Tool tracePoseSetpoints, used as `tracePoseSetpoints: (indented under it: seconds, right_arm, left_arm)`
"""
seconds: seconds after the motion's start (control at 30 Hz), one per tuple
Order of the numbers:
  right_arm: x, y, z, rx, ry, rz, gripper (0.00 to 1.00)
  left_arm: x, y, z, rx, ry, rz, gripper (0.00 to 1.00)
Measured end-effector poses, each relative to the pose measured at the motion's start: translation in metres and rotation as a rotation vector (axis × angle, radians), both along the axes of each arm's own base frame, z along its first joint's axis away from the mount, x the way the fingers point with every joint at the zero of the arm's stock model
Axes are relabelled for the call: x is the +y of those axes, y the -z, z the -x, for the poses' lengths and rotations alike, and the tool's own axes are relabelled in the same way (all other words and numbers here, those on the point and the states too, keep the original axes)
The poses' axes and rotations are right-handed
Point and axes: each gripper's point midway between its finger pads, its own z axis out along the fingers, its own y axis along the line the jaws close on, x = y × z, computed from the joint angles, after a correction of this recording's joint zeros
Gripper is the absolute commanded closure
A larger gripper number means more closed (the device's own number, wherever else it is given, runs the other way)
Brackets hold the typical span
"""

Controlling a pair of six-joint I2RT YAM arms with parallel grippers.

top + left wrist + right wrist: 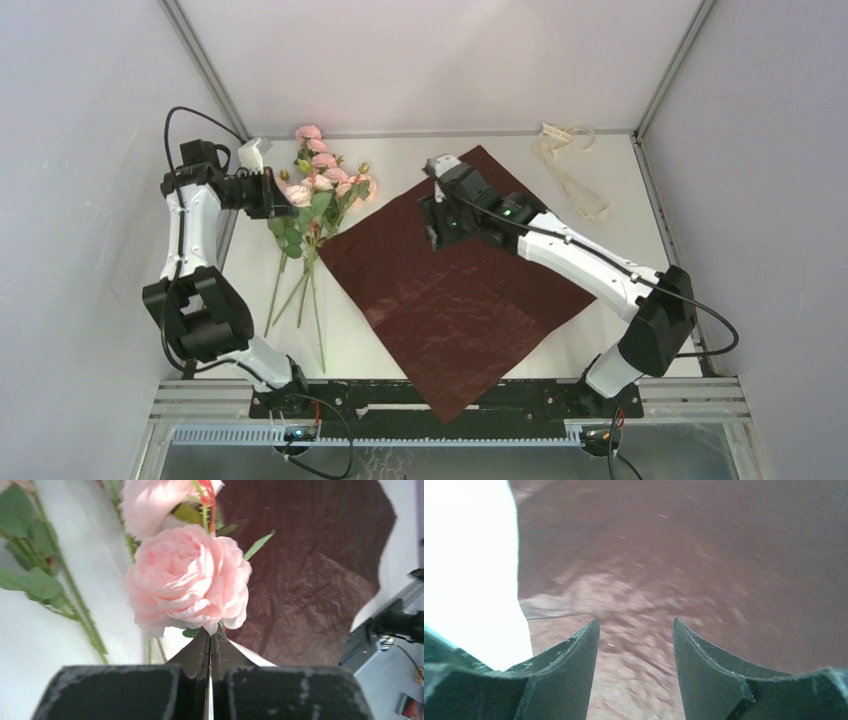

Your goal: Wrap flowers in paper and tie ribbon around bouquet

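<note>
We see left gripper (210,634) pressed together under a bloom (187,577), stem hidden, maybe pinched; right gripper (635,624) spread over paper (734,555).

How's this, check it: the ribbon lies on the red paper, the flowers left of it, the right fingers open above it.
Wrong on the ribbon: the top view shows it on the bare table at the far right, apart from the paper. The flowers do lie left of it, the right fingers open above it.
</note>
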Motion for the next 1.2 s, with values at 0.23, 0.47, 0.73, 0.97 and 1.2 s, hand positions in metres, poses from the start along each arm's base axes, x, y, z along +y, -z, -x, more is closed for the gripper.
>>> tracePoseSetpoints:
  seconds: [0.23, 0.47, 0.73, 0.97, 1.2]
  right_arm:
    - [0.132, -0.010, 0.034, 0.042, -0.291, -0.358, 0.10]
    - [0.246, 0.022, 0.044, 0.161, -0.373, -0.593, 0.09]
    - [0.299, 0.062, 0.063, 0.292, -0.356, -0.664, 1.00]
    - [0.252, 0.050, 0.058, 0.311, -0.291, -0.642, 1.00]
    - [0.115, -0.041, -0.007, 0.198, -0.099, -0.625, 0.97]
  left_arm:
    - [-0.028, -0.022, 0.017, -0.013, 0.013, 0.149, 1.00]
    - [-0.041, -0.045, 0.026, -0.060, -0.040, 0.231, 1.00]
    - [-0.048, -0.063, 0.031, -0.100, -0.061, 0.269, 0.68]
    - [-0.034, -0.059, 0.034, -0.120, -0.077, 0.149, 0.26]
    - [0.031, 0.006, 0.020, 0.017, -0.188, -0.173, 0.28]
